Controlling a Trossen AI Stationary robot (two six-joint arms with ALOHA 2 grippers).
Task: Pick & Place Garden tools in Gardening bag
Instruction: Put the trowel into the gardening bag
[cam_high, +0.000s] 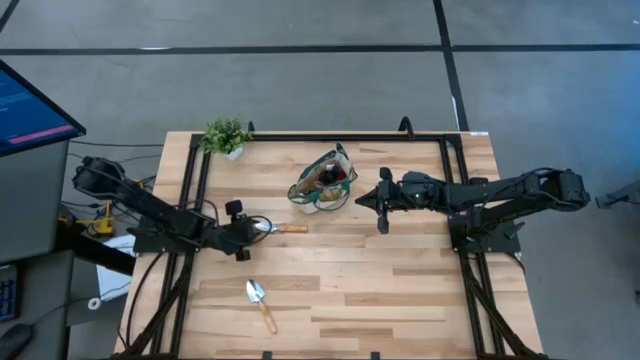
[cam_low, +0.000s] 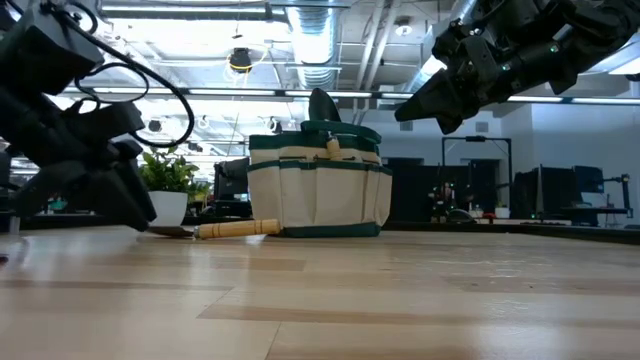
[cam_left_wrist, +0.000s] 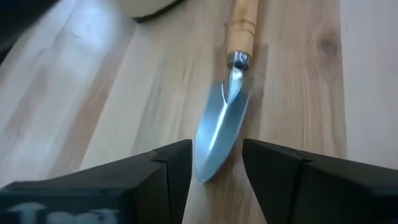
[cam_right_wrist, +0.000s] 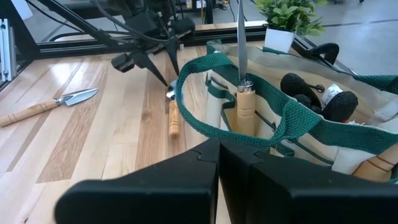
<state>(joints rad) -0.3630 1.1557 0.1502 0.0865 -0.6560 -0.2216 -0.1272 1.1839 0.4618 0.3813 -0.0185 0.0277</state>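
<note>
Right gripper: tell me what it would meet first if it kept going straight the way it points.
Probably the gardening bag. The right gripper, shut, hovers beside the bag and points at it; in its wrist view the green handle and an upright trowel lie directly ahead. It could pass above the rim.

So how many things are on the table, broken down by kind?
Trowels lying on the table: 2, one at the left gripper, one near the front edge
Gardening bag: 1
Potted plant: 1
Total: 4, not counting tools in the bag
</note>
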